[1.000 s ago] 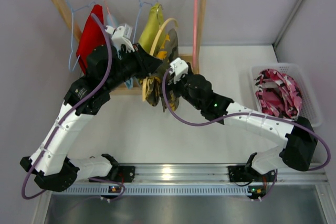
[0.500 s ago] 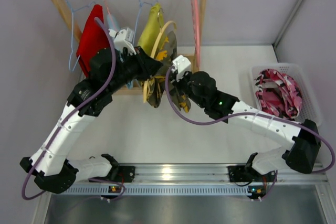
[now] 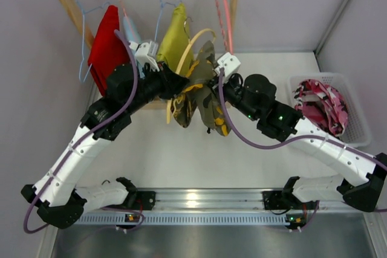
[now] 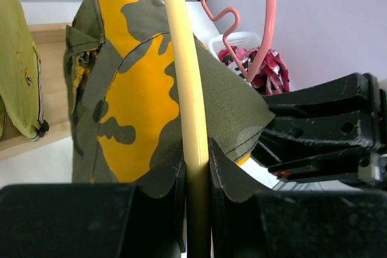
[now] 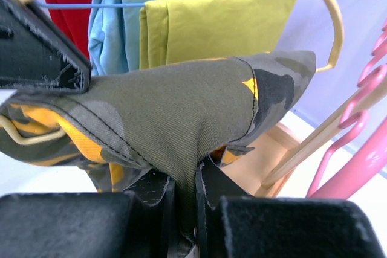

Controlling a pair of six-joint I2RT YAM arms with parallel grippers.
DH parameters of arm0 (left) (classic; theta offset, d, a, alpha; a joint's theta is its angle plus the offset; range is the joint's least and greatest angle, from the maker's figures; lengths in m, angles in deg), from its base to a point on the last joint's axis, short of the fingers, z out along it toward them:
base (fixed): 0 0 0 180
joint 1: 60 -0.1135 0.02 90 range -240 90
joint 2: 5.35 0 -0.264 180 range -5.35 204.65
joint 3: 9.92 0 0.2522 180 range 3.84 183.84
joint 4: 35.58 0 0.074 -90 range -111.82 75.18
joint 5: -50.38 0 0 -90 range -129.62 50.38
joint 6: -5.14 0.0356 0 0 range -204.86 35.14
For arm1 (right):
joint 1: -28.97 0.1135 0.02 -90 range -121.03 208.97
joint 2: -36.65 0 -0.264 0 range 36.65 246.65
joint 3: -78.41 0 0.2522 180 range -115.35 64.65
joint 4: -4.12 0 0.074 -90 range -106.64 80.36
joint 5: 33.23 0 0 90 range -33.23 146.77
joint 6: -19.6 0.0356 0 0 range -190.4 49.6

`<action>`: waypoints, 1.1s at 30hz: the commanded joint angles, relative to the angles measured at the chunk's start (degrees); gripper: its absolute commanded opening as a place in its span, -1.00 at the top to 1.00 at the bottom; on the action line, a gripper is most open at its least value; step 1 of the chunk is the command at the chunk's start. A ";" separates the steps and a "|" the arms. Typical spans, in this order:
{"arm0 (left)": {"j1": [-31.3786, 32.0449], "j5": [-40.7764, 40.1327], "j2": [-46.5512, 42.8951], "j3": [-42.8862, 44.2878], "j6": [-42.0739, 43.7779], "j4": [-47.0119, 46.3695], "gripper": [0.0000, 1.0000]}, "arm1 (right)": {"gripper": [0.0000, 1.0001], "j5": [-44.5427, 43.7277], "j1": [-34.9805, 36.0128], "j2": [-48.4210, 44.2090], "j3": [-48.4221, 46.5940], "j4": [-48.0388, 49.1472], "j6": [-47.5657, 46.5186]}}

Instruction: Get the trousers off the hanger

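camo pair [image 3: 204, 98]: green/yellow/brown, bunched up, draped over the cream hanger [image 4: 179, 58], dangling above the table
pink pair [image 3: 319, 108]: white-and-dark pattern, crumpled in the white basket [image 3: 320, 77], far right

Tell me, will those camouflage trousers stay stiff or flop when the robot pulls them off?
Probably floppy: the camouflage trousers sag in loose folds below the hanger. They likely bunch rather than slip, since the cloth creases where the right gripper pinches it. Seemingly light: a thin hanger carries them.
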State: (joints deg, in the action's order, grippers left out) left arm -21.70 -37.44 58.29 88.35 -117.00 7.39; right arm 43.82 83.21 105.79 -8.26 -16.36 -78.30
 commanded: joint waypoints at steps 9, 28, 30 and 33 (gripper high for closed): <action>-0.86 -4.37 -2.46 -6.72 3.14 -6.80 1.00 | 1.00 4.25 -3.79 -5.95 -11.63 9.45 -0.54; -2.80 -2.53 -4.66 -15.78 2.17 -6.27 1.00 | 1.00 4.78 -5.99 -4.72 -29.22 9.18 -2.03; -2.88 -2.44 -4.75 -16.66 2.43 -6.10 1.00 | 1.00 4.78 -6.25 -4.37 -32.02 9.18 -2.47; -2.97 -2.44 -4.84 -17.97 2.61 -6.18 1.00 | 1.00 4.95 -6.42 -4.02 -34.84 9.36 -3.43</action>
State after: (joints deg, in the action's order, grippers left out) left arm -23.75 -37.48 53.76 72.26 -116.46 -0.85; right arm 48.70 77.79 105.55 -33.92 -25.24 -80.75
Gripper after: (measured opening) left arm 0.199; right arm 0.071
